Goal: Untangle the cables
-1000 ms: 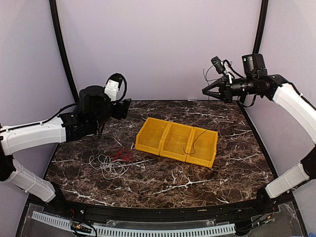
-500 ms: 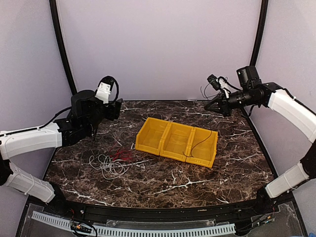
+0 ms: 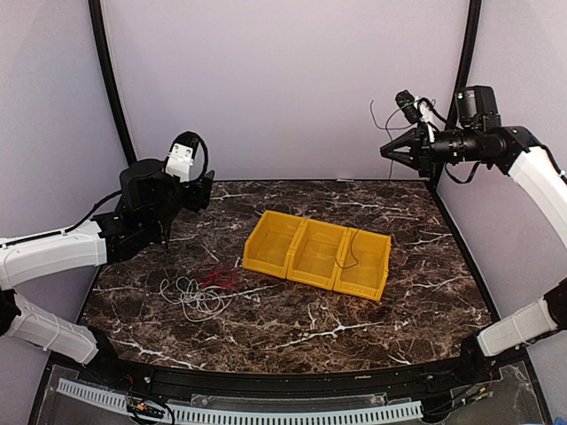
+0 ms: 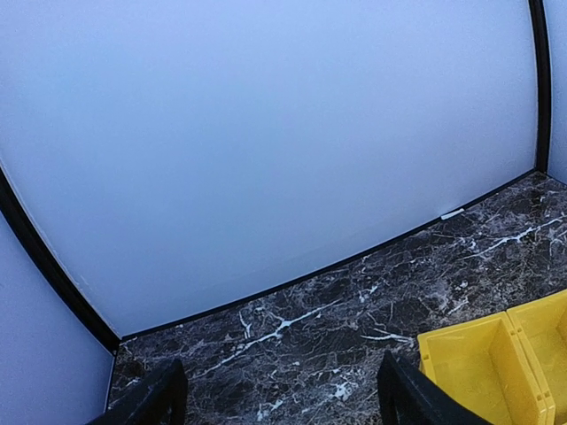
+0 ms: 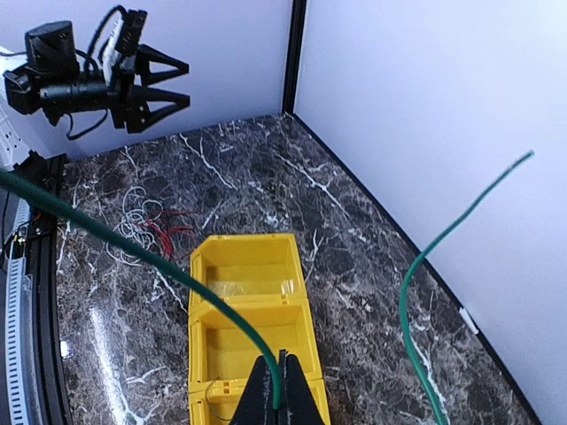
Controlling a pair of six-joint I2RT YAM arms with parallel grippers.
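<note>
My right gripper (image 3: 387, 149) is raised high at the back right, shut on a thin dark cable (image 3: 347, 251) whose lower end hangs into the right-hand compartment of the yellow bins (image 3: 310, 276). In the right wrist view the jaws (image 5: 282, 359) pinch this cable (image 5: 169, 271), which looks green there. The white cable (image 3: 190, 294) and red cable (image 3: 217, 278) lie tangled together on the table left of the bins. My left gripper (image 3: 205, 190) is open and empty, above the table's back left, apart from them.
The three-compartment yellow bins also show in the right wrist view (image 5: 244, 246) and at the left wrist view's lower right (image 4: 478, 372). Walls close the back and sides. The marble table (image 3: 292, 323) ends at a black rail in front.
My right gripper has risen and drawn back to the right with the dark cable, pulling more of it up out of the bin. My left arm has shifted slightly back and left.
</note>
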